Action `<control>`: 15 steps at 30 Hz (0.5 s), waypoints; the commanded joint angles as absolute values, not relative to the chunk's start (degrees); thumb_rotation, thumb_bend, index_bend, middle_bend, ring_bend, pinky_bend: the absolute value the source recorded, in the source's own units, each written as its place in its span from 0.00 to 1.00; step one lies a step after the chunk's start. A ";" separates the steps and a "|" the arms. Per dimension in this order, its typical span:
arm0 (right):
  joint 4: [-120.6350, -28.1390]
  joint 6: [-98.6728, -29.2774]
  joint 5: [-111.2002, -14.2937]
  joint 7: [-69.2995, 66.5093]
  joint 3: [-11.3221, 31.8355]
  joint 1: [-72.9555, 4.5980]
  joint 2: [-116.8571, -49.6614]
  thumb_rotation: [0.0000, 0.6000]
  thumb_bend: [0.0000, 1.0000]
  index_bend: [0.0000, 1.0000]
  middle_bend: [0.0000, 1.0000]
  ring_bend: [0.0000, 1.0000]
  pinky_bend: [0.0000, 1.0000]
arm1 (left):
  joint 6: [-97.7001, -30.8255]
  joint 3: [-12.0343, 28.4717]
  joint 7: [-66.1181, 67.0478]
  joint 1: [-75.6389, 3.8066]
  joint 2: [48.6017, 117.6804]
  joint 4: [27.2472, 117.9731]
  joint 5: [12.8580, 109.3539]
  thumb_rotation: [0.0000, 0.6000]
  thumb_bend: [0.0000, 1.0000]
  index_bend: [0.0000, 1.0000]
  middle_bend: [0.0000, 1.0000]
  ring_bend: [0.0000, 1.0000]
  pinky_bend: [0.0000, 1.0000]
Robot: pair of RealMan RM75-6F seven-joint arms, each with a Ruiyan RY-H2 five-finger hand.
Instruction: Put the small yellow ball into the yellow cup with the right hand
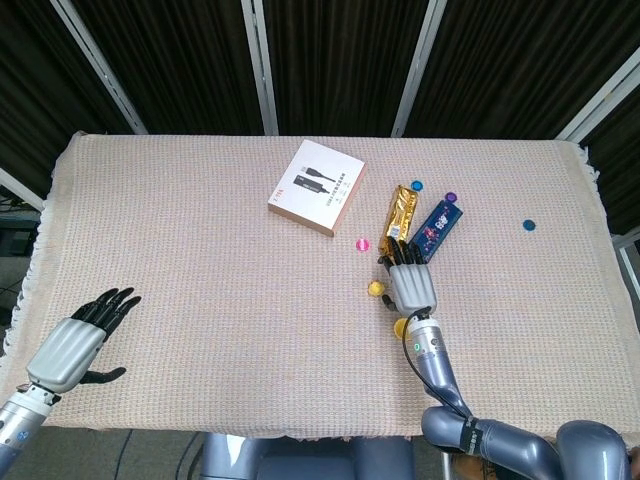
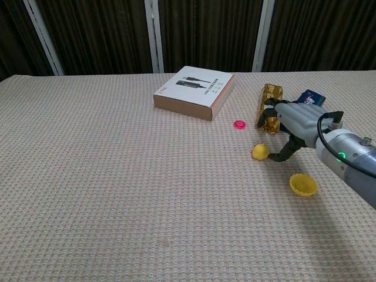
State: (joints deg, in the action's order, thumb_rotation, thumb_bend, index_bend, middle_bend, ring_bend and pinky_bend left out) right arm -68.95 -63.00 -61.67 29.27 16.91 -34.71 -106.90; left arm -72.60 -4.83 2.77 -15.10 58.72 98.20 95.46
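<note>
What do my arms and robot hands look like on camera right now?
Both robot hands, left and right, have silver-grey backs and black fingers. The right forearm is a grey cylinder with a black cable looped at the wrist and a small green light. The left wrist carries a blue mark.

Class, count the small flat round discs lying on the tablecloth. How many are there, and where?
3 or 4: pink disc near the white box; blue disc; purple disc; dark blue spot far right, perhaps another.
</note>
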 commanded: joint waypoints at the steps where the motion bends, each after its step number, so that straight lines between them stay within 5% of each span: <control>1: -69.02 -63.23 -61.53 29.54 16.32 -34.58 -107.33 1.00 0.21 0.29 0.00 0.00 0.00 | -72.52 -4.77 2.72 -15.18 58.71 98.20 95.35 1.00 0.00 0.00 0.00 0.00 0.21; 15: -72.56 -66.06 -61.44 33.47 15.07 -34.91 -109.56 1.00 0.22 0.31 0.00 0.00 0.00 | -73.12 -4.37 3.28 -15.06 58.80 98.22 94.91 1.00 0.00 0.00 0.00 0.00 0.21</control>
State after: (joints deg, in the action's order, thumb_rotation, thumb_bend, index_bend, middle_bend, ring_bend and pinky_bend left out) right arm -72.40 -65.90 -61.37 33.09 15.19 -34.73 -109.33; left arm -73.07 -4.39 3.28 -15.09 58.79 98.23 94.92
